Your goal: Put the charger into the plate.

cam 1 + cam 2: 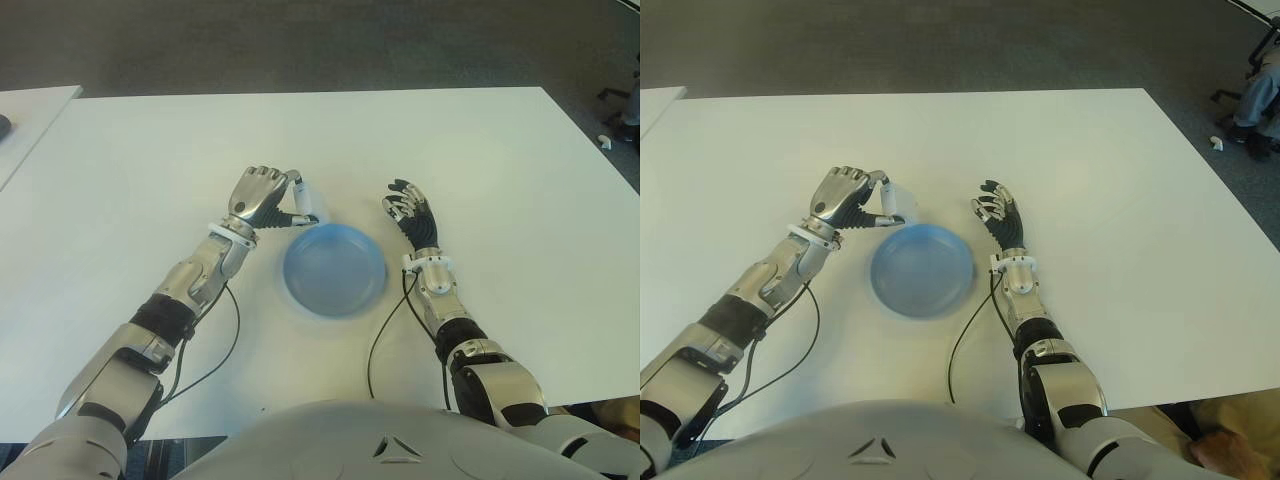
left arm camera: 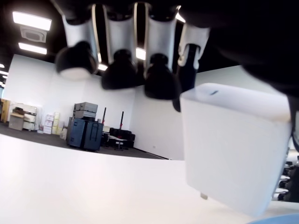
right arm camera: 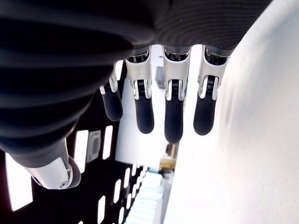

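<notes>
Left hand [image 1: 264, 198] pinches the white charger [image 1: 303, 199] between thumb and curled fingers [image 2: 157, 80], holding it clear of the white table [image 1: 140, 160], just beyond the far-left rim of the blue plate [image 1: 334, 270]. In the left wrist view the charger's body fills the space under the fingertips, a small prong showing at its lower corner, and a sliver of blue plate shows under it. Judging by this, the grasp and lift are done and the carry to the plate is the step in hand. What comes next, as I read it, is a short move toward the robot and to its right, so the charger hangs over the plate's bowl, then a lowering and a release. Right hand [image 1: 410, 209] shows just to the right of the plate, fingers relaxed and holding nothing.
</notes>
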